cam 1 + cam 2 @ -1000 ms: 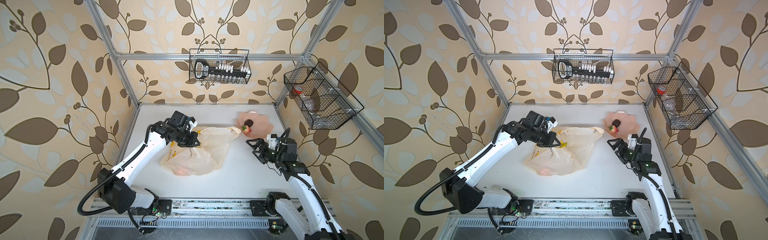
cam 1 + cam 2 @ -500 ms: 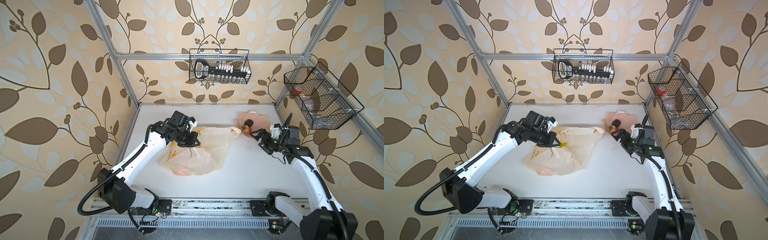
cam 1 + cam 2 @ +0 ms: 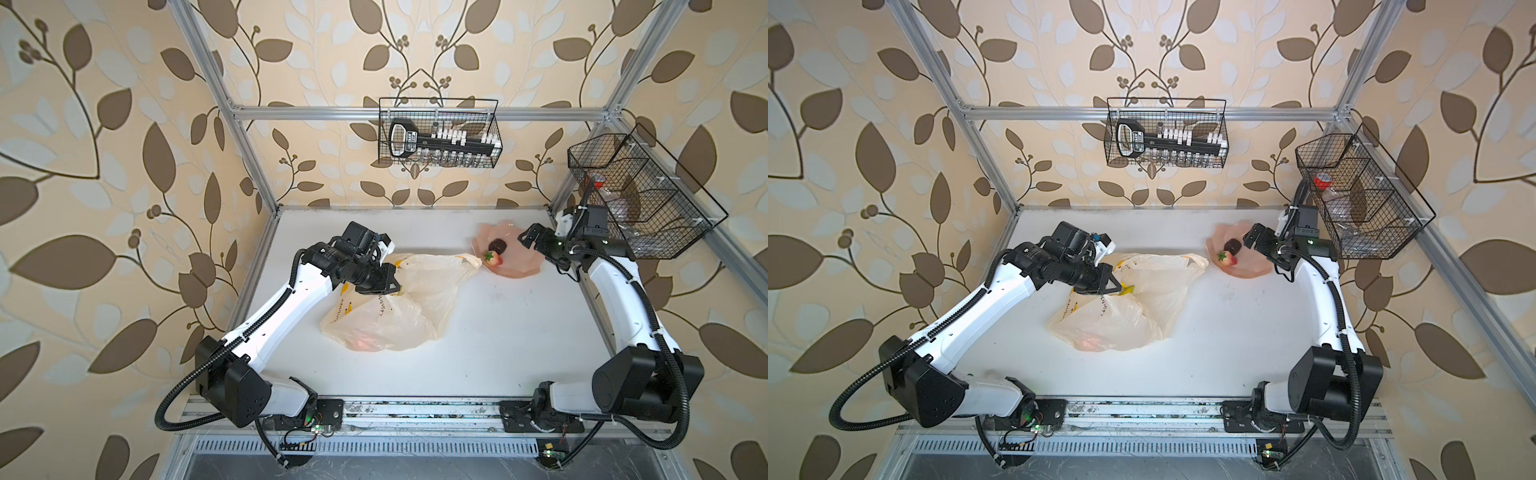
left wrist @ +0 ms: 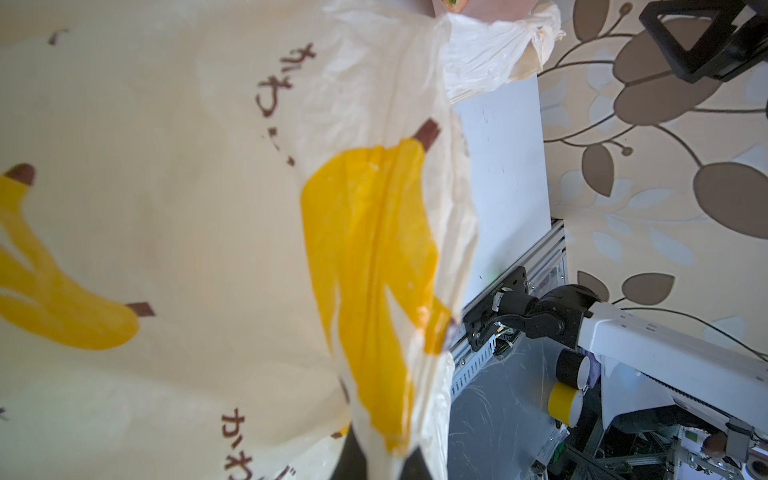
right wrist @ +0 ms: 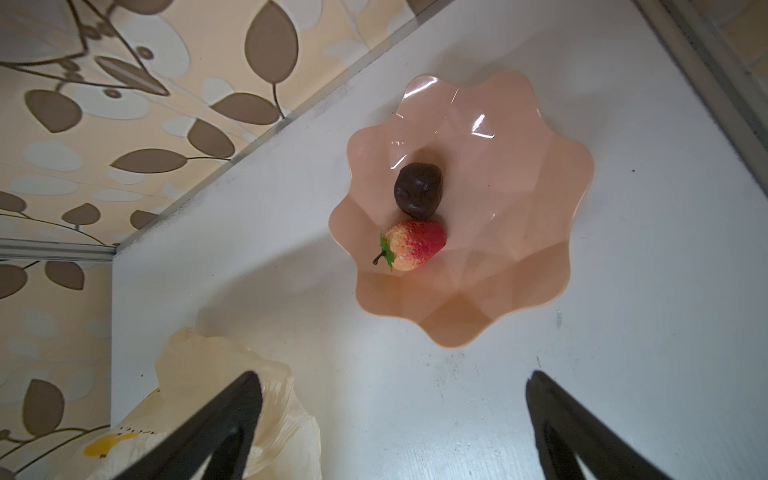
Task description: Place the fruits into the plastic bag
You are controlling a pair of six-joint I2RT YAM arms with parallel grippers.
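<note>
Step in hand: fetching the next fruit.

- Right end effector (image 5: 392,376): jaws spread wide, nothing in them. It hangs over the white tabletop (image 3: 498,353) just short of the pale pink, wavy-edged plastic plate (image 5: 540,291), aimed at the plate's middle.
- Two fruits lie on the plate, touching each other.
  - A glossy red toy strawberry (image 5: 415,245), fading to cream-yellow at its green cap, lies on its side towards the plate's rim.
  - A dark purple-brown, lumpy, roundish piece (image 5: 417,195) sits nearer the plate's centre.
- The plate is shiny and faceted, sloping inward. My guess is that a nudged fruit would roll.
- The thin, crinkly, translucent cream plastic bag (image 3: 399,316), printed with yellow bananas and dark Japanese text, lies slumped on the tabletop apart from the plate. One twisted handle (image 3: 471,261) stretches close to the plate's rim and does not appear to touch it.
- Left end effector (image 3: 390,287): clenched on a fold of the bag's upper edge, at the side away from the plate. The wrist view shows the film pinched between the black fingers (image 4: 351,461).
- A reddish blur shows through the film at the bag's end farthest from the plate. It is probably a fruit already inside, though I cannot tell which.

Next move, as I judge it: lower the right arm over one fruit, close across its narrow width, lift clear of the rim and carry it to the held edge. I cannot tell whether the bag's mouth gapes wide enough.
</note>
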